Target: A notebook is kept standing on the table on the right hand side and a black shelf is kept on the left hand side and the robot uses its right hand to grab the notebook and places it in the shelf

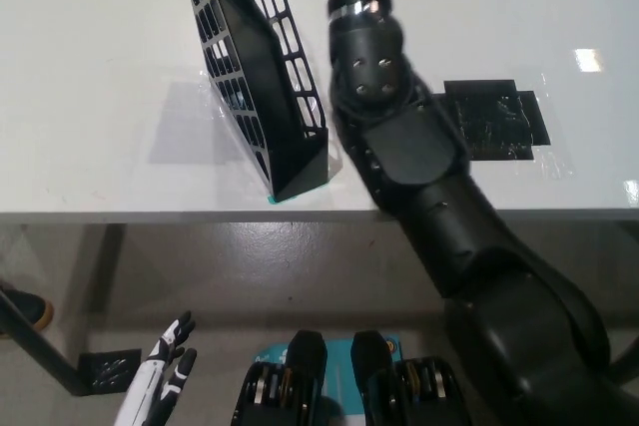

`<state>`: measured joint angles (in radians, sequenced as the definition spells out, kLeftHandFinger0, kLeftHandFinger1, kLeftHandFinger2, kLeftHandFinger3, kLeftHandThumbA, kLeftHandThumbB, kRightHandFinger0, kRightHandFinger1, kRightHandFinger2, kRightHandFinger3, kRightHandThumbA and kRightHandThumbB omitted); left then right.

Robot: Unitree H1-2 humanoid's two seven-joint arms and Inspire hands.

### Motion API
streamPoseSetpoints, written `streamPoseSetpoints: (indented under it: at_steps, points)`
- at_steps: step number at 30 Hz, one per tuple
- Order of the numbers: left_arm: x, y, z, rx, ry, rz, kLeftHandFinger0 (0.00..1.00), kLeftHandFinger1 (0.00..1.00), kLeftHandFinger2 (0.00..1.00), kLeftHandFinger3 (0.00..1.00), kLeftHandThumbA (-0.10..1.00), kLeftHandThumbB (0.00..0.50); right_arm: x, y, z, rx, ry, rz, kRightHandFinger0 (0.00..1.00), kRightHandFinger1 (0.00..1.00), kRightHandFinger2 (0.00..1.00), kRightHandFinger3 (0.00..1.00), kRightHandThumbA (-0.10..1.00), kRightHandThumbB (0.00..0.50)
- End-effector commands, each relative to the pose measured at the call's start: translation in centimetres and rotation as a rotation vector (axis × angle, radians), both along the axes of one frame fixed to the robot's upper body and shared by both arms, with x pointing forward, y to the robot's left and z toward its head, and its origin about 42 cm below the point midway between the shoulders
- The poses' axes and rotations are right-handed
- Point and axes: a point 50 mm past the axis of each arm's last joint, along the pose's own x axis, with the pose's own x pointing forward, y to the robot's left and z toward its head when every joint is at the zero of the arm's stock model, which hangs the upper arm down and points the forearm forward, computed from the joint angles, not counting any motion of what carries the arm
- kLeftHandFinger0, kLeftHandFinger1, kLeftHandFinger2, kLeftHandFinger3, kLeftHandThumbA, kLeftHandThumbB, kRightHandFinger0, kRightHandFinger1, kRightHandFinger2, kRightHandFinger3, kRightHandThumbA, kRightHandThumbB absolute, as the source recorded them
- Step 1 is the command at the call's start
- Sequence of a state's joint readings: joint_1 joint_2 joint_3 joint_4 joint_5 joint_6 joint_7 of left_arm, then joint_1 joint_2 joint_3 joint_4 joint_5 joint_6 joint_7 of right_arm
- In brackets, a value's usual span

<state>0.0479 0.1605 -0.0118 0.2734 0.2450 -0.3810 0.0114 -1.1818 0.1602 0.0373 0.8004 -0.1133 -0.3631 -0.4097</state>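
While the black right arm (419, 167) reaches from five o'clock toward twelve, its robot hand leaves the frame at the top, so its grip cannot be told. At eleven o'clock the black lattice shelf (262, 67) tilts on the white surface (90, 67), long axis running toward the near edge. Beside it lies a black tape patch (496, 119). The white left robot hand (165, 366) hangs at seven o'clock, fingers apart. No writing readable.

A white, smooth-topped table (100, 97) fills the upper part of the view, its front edge running straight across. A patch of black tape strips (504, 122) lies flat near that front edge, toward the right. Below the table is a grey glossy floor (250, 266). A dark shoe (22, 306) shows at the far left edge.
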Motion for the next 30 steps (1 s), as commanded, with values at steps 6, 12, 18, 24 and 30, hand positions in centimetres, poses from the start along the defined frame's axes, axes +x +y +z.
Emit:
streamPoseSetpoints:
  at_steps: [6, 12, 18, 24, 30]
  points:
    - [0.5, 0.6, 1.5, 0.021, -0.056, -0.017, 1.00, 1.00, 1.00, 1.00, 1.00, 0.113, -13.8, -13.4, 9.1, -0.054, -0.533, -0.007, 1.00, 1.00, 1.00, 1.00, 1.00, 0.408]
    - [0.6, 0.6, 1.6, 0.030, -0.056, -0.021, 1.00, 1.00, 1.00, 1.00, 1.00, 0.137, -21.8, -18.6, 2.4, -0.116, -0.585, -0.052, 1.00, 1.00, 1.00, 1.00, 1.00, 0.391]
    - [0.8, 0.4, 1.7, 0.022, -0.053, -0.019, 1.00, 1.00, 1.00, 1.00, 1.00, 0.158, -26.4, -19.4, -5.2, -0.109, -0.456, -0.050, 1.00, 1.00, 1.00, 1.00, 1.00, 0.401]
    - [1.0, 0.3, 1.8, 0.009, -0.080, -0.016, 1.00, 1.00, 1.00, 1.00, 1.00, 0.114, -26.6, -19.6, -11.6, -0.044, -0.252, -0.115, 1.00, 1.00, 1.00, 1.00, 1.00, 0.394]
    - [1.3, 0.3, 2.0, 0.015, -0.102, -0.013, 1.00, 1.00, 1.00, 1.00, 1.00, 0.104, -24.7, -20.0, -18.8, -0.098, -0.028, -0.124, 1.00, 1.00, 1.00, 1.00, 1.00, 0.285]
